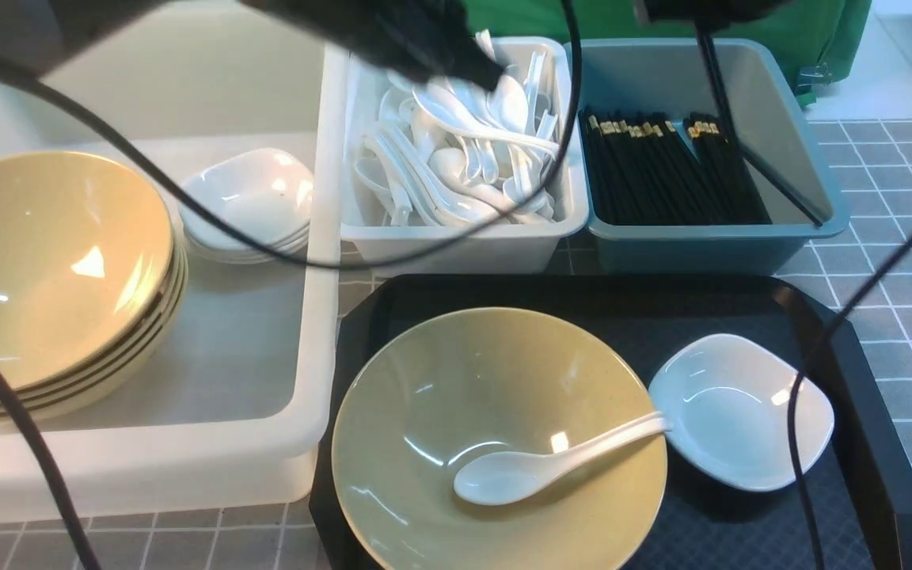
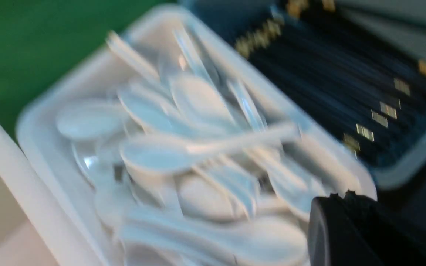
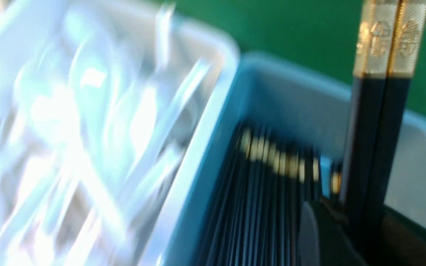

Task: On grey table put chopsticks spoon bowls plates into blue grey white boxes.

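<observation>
My right gripper (image 1: 701, 9) (image 3: 361, 218) is shut on a pair of black chopsticks (image 1: 757, 150) (image 3: 379, 111) that slant down into the blue box (image 1: 709, 245), where several chopsticks (image 1: 662, 174) lie. My left gripper (image 1: 488, 75) (image 2: 340, 195) is shut and empty, just above the spoons heaped in the grey-white box (image 1: 464, 245). On the black tray (image 1: 883, 443) stands a yellow bowl (image 1: 440, 396) with a white spoon (image 1: 551, 463) in it, and a white plate (image 1: 741, 412) beside it.
The big white tub (image 1: 321, 317) on the left holds a stack of yellow bowls (image 1: 52, 269) and a stack of white plates (image 1: 250, 198). Black cables (image 1: 187, 206) hang across the view. The grey table (image 1: 899, 277) shows at the right.
</observation>
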{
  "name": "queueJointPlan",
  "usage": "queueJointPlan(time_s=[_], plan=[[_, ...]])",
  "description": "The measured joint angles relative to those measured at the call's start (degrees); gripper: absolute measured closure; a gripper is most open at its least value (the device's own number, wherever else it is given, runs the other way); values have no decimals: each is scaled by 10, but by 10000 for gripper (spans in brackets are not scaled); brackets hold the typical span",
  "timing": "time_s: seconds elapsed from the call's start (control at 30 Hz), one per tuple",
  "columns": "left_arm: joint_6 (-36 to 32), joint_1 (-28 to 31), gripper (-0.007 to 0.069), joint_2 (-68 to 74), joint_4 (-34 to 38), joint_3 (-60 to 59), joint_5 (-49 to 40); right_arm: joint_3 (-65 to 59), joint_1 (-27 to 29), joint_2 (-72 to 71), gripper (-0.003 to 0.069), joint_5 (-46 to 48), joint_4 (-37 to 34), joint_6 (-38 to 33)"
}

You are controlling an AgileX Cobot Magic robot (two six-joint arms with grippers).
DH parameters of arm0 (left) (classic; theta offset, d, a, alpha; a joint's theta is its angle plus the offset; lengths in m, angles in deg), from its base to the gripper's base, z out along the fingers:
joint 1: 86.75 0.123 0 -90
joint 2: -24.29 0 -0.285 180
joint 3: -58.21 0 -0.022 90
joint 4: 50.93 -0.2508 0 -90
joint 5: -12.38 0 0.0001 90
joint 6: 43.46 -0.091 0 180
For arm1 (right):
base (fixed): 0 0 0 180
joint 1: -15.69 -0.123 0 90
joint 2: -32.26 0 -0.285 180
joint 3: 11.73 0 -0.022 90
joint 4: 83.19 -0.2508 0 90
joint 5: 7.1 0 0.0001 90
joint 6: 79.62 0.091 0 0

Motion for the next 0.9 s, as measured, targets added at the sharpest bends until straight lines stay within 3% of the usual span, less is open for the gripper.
queueJointPlan(time_s=[0.17,0.3,0.4,0.5,0.6,0.73,0.9], plan=[[-4,1,633,0,5,0,16,2,39,77,505,-68,0,40],[-4,1,633,0,2,0,-9,2,57,123,498,-64,1,57],[-4,1,633,0,0,0,-28,2,65,140,443,-36,1,62],[-4,1,633,0,0,0,-40,14,65,137,277,16,0,65],[-4,1,633,0,0,0,-49,47,65,130,164,82,0,48],[-4,1,633,0,-2,0,-77,116,65,124,96,198,0,-3],[-5,1,633,-18,-24,-13,-141,168,63,115,83,352,-33,-115]])
